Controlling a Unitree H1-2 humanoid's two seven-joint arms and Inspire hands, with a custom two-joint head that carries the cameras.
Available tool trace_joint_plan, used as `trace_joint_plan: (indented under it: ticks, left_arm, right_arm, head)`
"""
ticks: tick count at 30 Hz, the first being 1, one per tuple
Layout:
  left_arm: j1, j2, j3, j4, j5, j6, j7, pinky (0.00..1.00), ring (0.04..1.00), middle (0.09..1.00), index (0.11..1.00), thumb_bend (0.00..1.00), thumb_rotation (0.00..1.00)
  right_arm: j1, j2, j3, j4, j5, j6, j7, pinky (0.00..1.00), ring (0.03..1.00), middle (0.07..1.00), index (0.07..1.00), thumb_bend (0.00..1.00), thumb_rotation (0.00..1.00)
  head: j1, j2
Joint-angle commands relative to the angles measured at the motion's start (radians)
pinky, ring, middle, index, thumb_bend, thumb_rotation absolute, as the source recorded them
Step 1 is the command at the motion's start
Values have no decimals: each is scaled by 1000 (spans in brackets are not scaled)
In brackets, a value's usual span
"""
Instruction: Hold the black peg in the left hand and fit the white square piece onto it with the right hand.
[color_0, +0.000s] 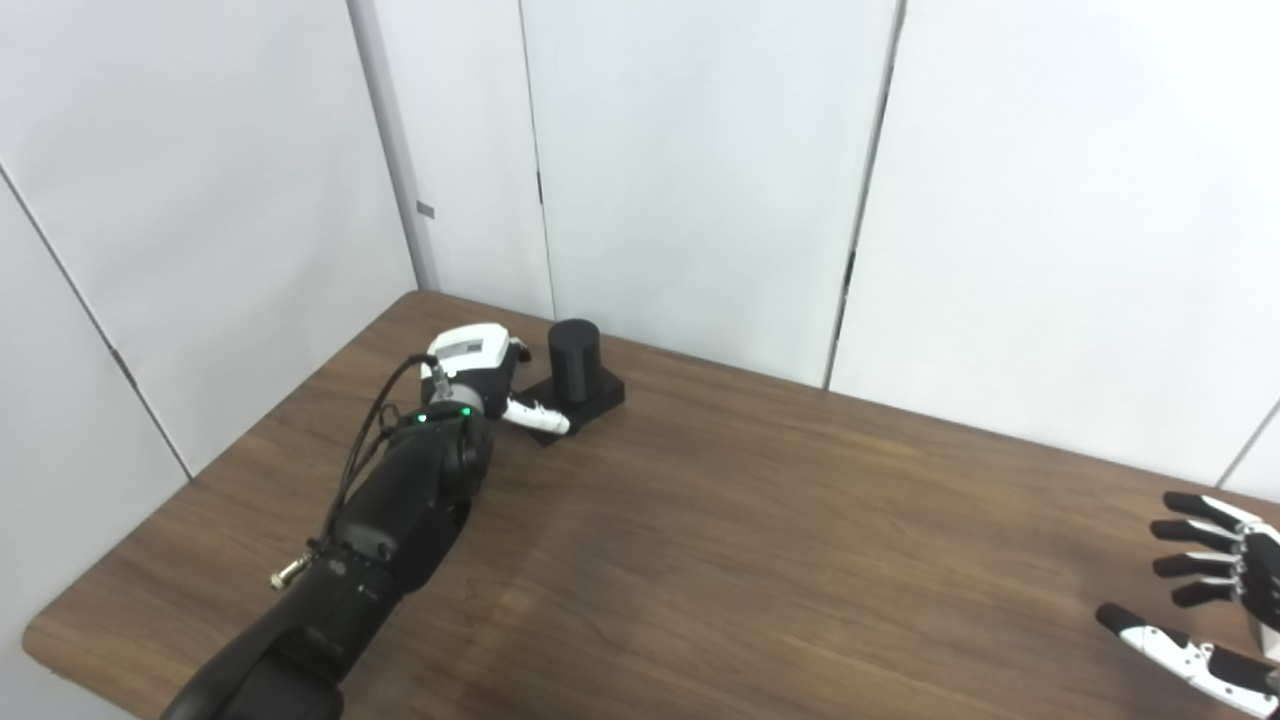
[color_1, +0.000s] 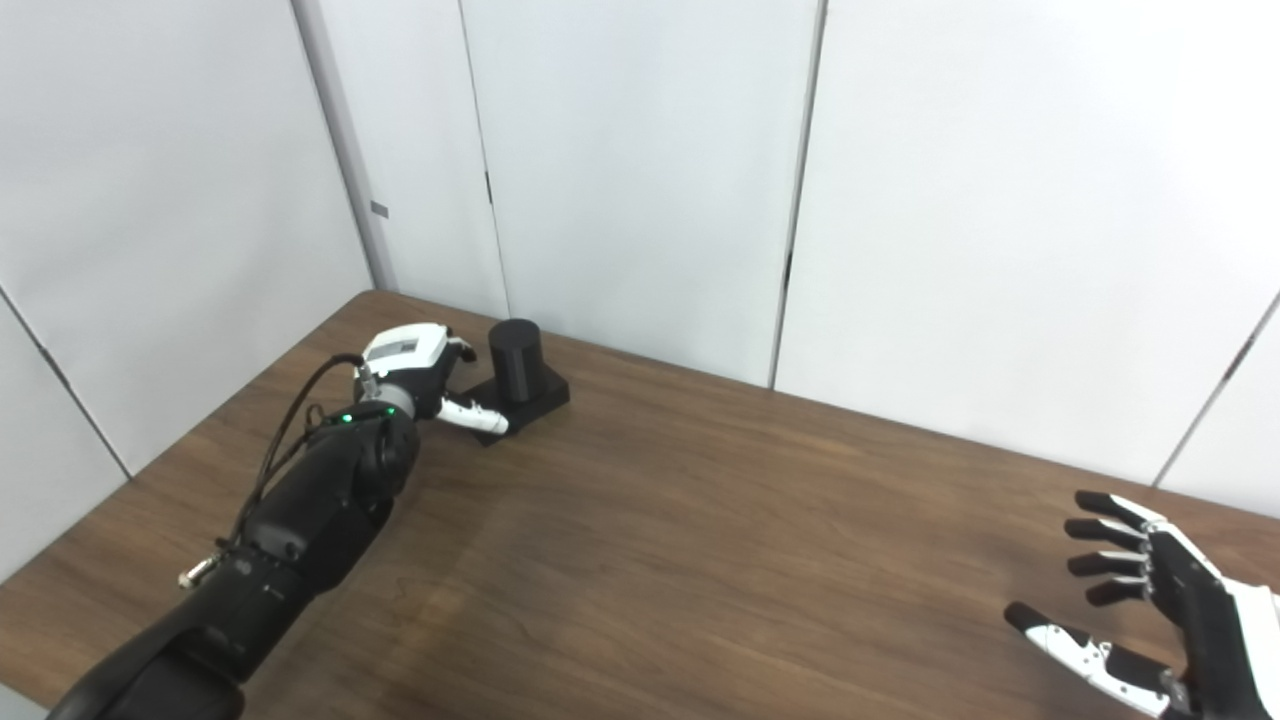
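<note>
Black peg (color_0: 574, 358), upright on its square base at upper left of the table (color_0: 760, 540), is flanked by the left hand (color_0: 480, 375), grasp indiscernible, while the splayed, empty right hand (color_1: 1150, 610) waits at lower right.

One black peg (color_0: 575, 360), two hands, seemingly.

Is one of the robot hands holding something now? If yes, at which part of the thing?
The right robot hand is open and empty. The left robot hand is at the base of the black peg, thumb along its edge, but whether it truly grips cannot be told.
</note>
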Motion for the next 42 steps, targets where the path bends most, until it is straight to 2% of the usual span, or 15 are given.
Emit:
trace_joint_plan:
  ticks: [1,11,17,24,30,33,38,42]
  left_arm:
    - [-56,24,1,-4,2,3,14,972,1000,1000,833,1000,527]
    - [-74,38,-42,49,-21,0,22,952,1000,1000,832,1000,512]
    - [-86,28,-37,82,-28,3,28,990,1000,1000,841,1000,486]
    - [-95,37,-47,112,-46,0,42,983,1000,1000,847,980,498]
    - [-107,42,-64,156,-56,-6,61,902,1000,998,847,925,492]
    - [-111,44,-69,164,-59,-1,56,904,1000,997,850,911,491]
    - [-116,48,-92,184,-71,-6,62,901,995,978,758,888,489]
    - [-115,56,-121,182,-91,-28,43,760,941,916,725,832,466]
  right_arm:
    - [-25,-10,-12,-53,3,-4,-1,471,576,682,743,562,0]
    - [-15,-4,-11,-88,0,38,3,492,601,687,746,555,0]
    - [-10,1,-11,-106,5,62,8,508,612,696,755,550,0]
    - [-7,0,-9,-103,5,52,10,506,617,703,752,542,0]
    - [-6,-8,-7,-94,8,33,14,485,601,693,737,546,0]
    - [-3,-9,-6,-102,7,41,17,479,599,692,734,547,0]
    - [0,-7,-10,-114,6,59,21,489,608,702,737,544,0]
    - [8,-2,-13,-140,7,88,27,500,618,709,739,542,0]
  head:
    - [-3,2]
    - [-11,8]
    - [-11,12]
    - [-17,15]
    - [-16,20]
    - [-20,22]
    - [-25,29]
    - [-30,33]
